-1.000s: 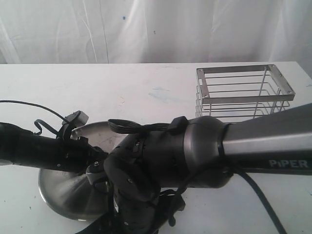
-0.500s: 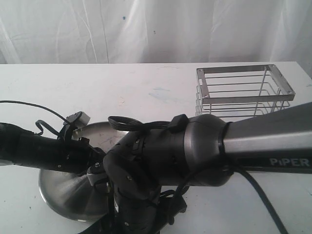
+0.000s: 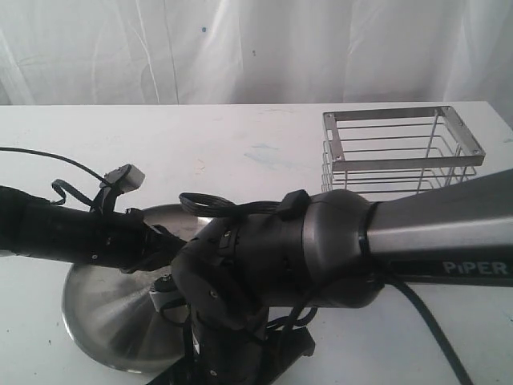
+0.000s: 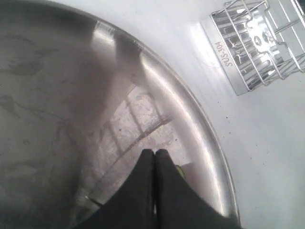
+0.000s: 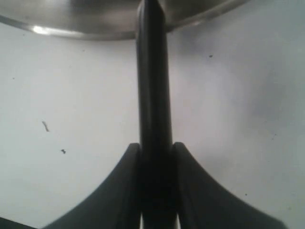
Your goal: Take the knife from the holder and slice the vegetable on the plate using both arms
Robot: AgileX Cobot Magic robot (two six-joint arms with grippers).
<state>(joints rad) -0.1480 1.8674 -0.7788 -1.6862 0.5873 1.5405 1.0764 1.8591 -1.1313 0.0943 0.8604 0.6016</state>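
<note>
In the left wrist view my left gripper point(image 4: 155, 152) hangs shut over the steel plate point(image 4: 62, 95), near its rim, fingers pressed together. A sliver of the green vegetable point(image 4: 179, 170) peeks out beside one finger. The empty wire holder point(image 4: 257, 43) stands beyond the plate. My right gripper point(image 5: 155, 145) is shut on the black knife point(image 5: 153, 71), which points toward the plate's rim point(image 5: 95, 21) over the white table. In the exterior view both arms cross above the plate point(image 3: 104, 321), and the holder point(image 3: 401, 152) sits at the back right.
The white table point(image 3: 200, 152) runs back to a white curtain point(image 3: 256, 48). The right arm's grey PIPER sleeve point(image 3: 449, 233) passes in front of the holder. A cable point(image 3: 48, 156) trails off the left arm.
The left arm has risen slightly, and more of the plate's surface now shows. The right wrist has shifted a little.
</note>
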